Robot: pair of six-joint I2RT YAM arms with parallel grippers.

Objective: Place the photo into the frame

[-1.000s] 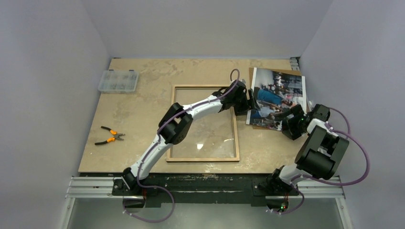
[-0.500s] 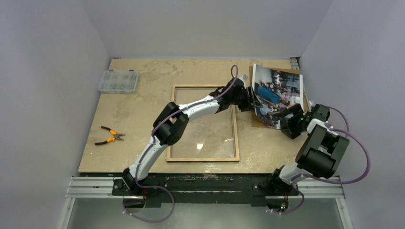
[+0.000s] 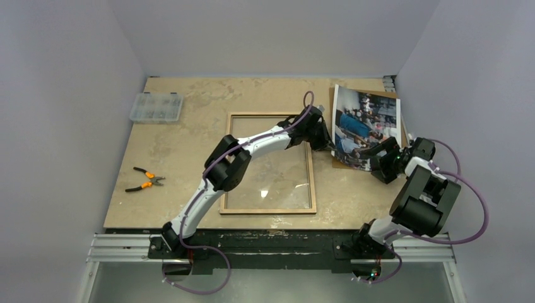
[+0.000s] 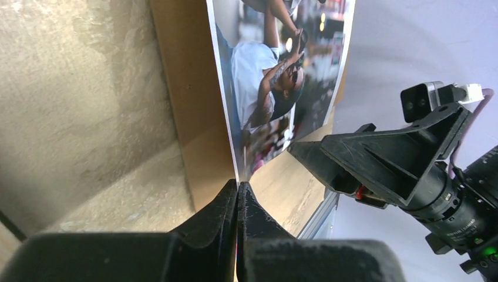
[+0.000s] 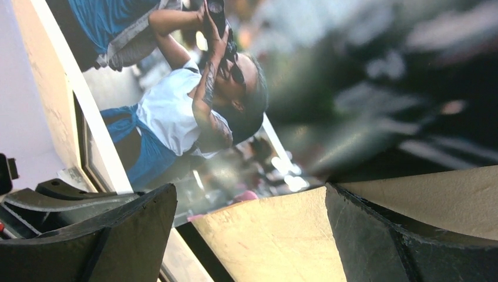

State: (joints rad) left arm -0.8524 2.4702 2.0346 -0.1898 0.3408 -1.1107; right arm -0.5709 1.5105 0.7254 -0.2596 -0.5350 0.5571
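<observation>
The photo (image 3: 367, 124), a glossy street print, sits at the table's back right with its near left corner raised. My left gripper (image 3: 330, 145) is shut on that corner; in the left wrist view the jaws (image 4: 238, 187) pinch the photo (image 4: 276, 76) edge-on. My right gripper (image 3: 378, 159) stands open at the photo's near edge, nothing between its fingers (image 5: 132, 232); the photo (image 5: 194, 111) fills the view above them. The frame (image 3: 311, 183) lies wood side up at the table's centre, glass showing inside.
A brown backing board (image 3: 377, 95) lies under the photo, also seen as the brown backing board (image 4: 188, 117). A clear parts box (image 3: 156, 107) is at the back left, orange-handled pliers (image 3: 145, 179) at the left. The right wall stands close behind the photo.
My left gripper has closed on the photo's near left corner and lifted it off the board, curling the sheet. The right gripper stays open in about the same place.
</observation>
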